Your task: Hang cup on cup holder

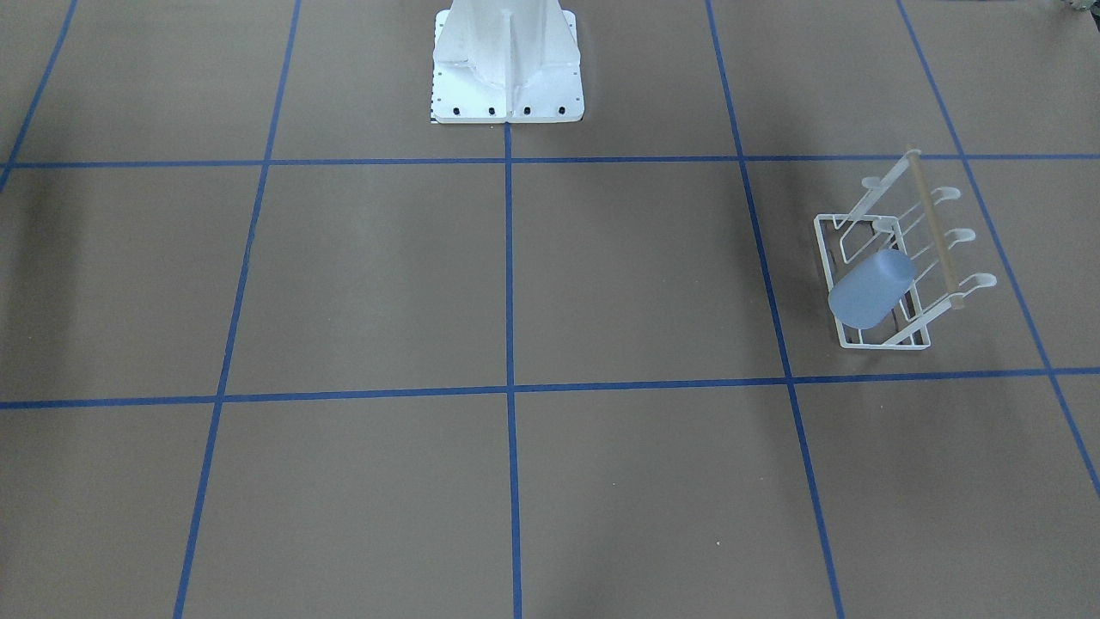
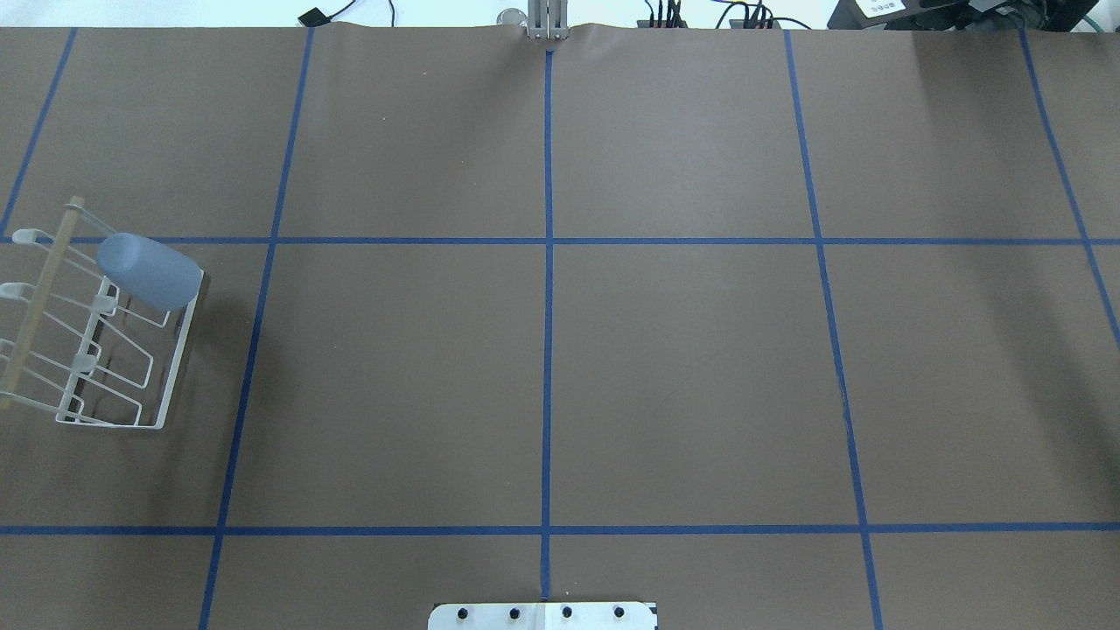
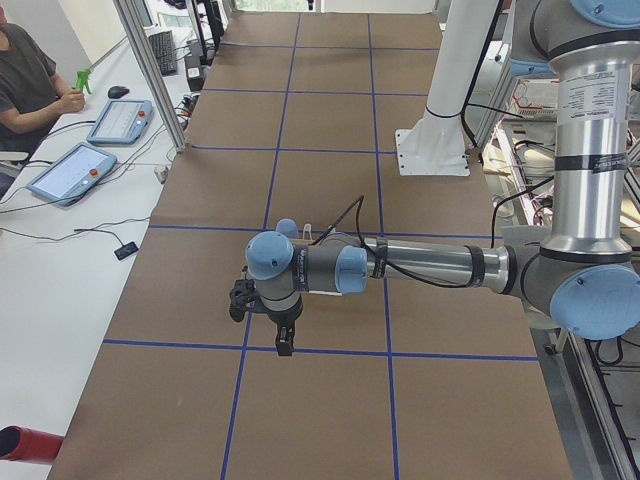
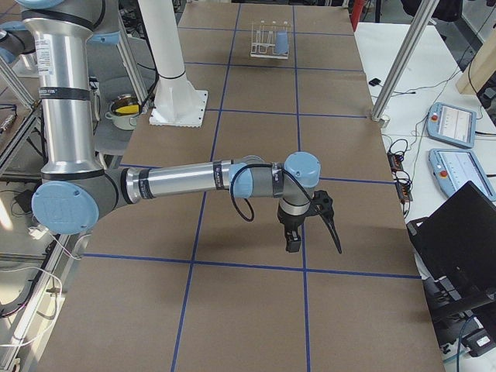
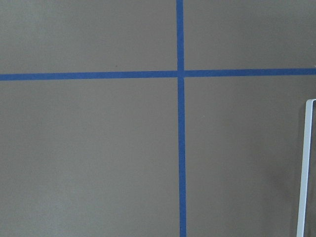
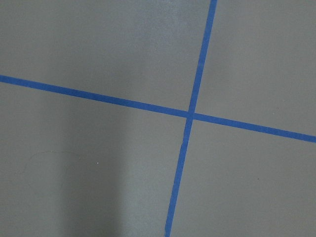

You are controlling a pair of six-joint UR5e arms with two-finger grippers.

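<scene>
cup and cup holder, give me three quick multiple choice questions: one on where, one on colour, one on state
1. In the overhead exterior view, where is the cup holder?
A. at the far left
B. in the centre
C. at the far right

2. What colour is the cup?
A. red
B. pale blue
C. green

3. How does the cup sit?
A. upright on its base, away from the rack
B. lying flat on its side, away from the rack
C. tilted on the cup holder's prongs

Answers:
1. A, the white wire rack stands against that view's left edge.
2. B, its smooth body is pale blue in both top views.
3. C, it leans over the slanted wires inside the rack, off the brown surface.
</scene>
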